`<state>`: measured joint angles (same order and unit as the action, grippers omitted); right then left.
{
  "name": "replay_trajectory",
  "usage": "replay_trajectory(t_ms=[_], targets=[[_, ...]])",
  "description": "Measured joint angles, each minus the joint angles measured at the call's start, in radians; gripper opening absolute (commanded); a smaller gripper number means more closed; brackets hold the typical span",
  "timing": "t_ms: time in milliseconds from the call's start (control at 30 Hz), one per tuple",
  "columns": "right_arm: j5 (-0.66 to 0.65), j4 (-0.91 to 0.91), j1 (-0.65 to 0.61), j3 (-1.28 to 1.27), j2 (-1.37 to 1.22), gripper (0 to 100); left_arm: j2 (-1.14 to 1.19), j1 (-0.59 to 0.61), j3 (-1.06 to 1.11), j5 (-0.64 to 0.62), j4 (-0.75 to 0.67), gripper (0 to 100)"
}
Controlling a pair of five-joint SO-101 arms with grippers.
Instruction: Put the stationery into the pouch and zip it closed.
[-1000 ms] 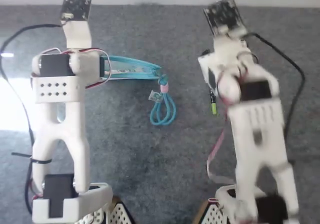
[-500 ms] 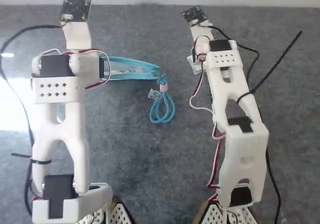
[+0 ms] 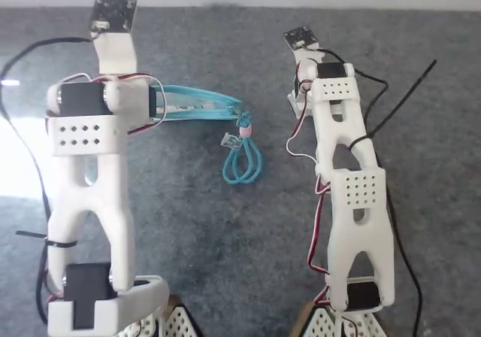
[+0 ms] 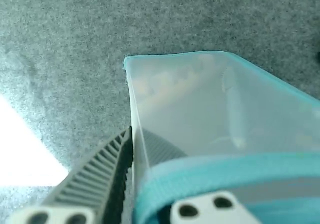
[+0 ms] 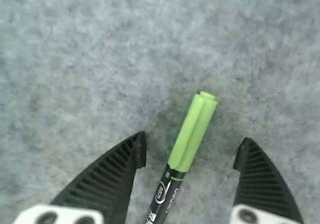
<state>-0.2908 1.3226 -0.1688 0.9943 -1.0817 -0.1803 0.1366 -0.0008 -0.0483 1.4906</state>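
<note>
The left tool (image 4: 137, 139) was pinched on one edge of the translucent, teal-trimmed pouch (image 4: 200, 104), one ribbed finger outside the wall and the other showing through it; in the high view the pouch stuck out sideways from that arm toward the middle of the grey worktop (image 3: 188, 232), a teal cord loop (image 3: 244, 162) lying at its free end; the right tool (image 5: 194, 139) stood spread low over the worktop, a green-capped pen (image 5: 192, 126) lying between its fingers, touching neither.
</note>
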Motion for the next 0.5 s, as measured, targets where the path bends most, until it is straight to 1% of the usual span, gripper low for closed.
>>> replay_trajectory(t_ms=[100,133,367,500], targets=[[0.0,0.037,0.0,0.048,-0.026,3.7,0.0,0.0,0.0,0.0,0.0,1],[0.0,0.043,0.005,0.057,-0.031,1.7,0.0,0.0,0.0,0.0,0.0,1],[0.005,0.101,0.008,0.092,-0.04,0.9,0.0,0.0,0.0,0.0,0.0,1],[0.081,0.207,0.006,0.186,-0.043,0.9,0.0,0.0,0.0,0.0,0.0,1]])
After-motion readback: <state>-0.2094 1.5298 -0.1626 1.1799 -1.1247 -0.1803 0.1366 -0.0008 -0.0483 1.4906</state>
